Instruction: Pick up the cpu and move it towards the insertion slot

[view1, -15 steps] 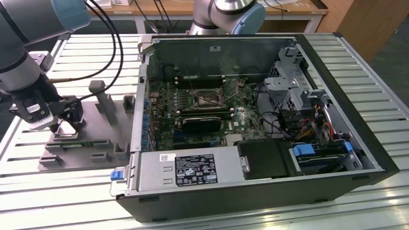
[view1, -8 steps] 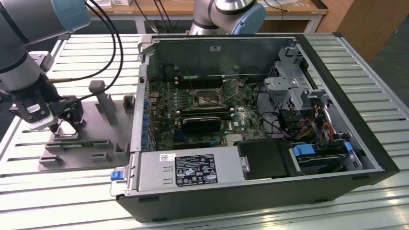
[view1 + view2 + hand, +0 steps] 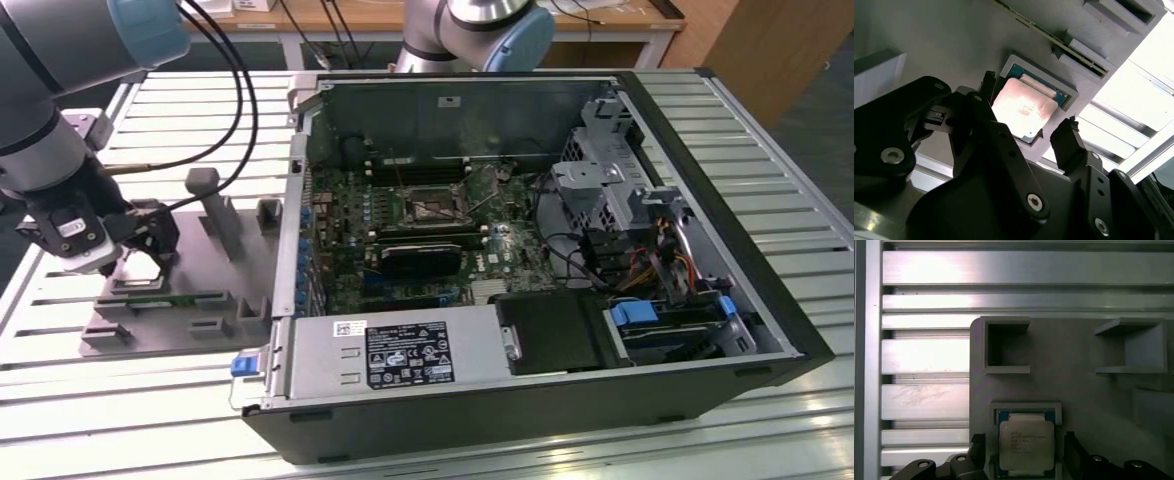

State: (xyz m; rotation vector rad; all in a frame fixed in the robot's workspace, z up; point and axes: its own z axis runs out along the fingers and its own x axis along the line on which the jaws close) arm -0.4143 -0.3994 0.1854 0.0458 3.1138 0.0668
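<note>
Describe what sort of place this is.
Likely a robotics lab bench for PC assembly: open computer case on a slotted aluminium table, a grey fixture holding the cpu, wooden desks behind.

Slatted silver table [image 3: 801, 150], long ribs running across the exterior view from left edge to right edge. Directly on it, two things just beside each other: a flat grey fixture [image 3: 194, 262] at the exterior view's left, middle height, set with raised blocks and open pockets, and a big open black case [image 3: 534, 410] lying on its side from the centre to the right of that view. In the first wrist view, fixture [image 3: 1074, 345] flat on the bright ribs of the table [image 3: 924, 355], rounded corner showing, one edge parallel to them.
</note>
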